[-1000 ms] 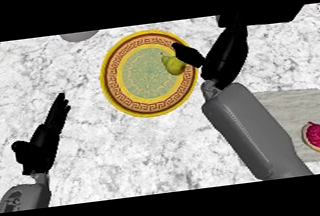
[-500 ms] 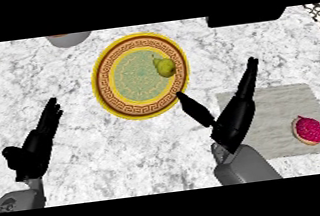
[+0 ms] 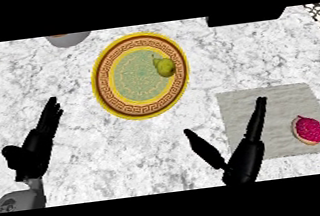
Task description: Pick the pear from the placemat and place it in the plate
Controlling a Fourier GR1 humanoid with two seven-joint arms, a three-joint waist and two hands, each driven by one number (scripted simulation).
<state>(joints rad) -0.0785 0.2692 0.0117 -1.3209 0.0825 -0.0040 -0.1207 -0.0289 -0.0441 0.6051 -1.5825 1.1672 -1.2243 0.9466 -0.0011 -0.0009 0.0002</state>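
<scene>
The right hand [image 3: 245,159] has pulled back from the plate [image 3: 110,103] to about five o'clock, fingers straight and spread with the thumb apart, holding nothing — a second ago it was over the plate's right rim. The pear [image 3: 164,66] lies inside the plate toward two o'clock, well apart from the placemat [image 3: 266,99]. The placing looks done — only retreat remains. The left hand [image 3: 34,148] rests open at eight o'clock
</scene>
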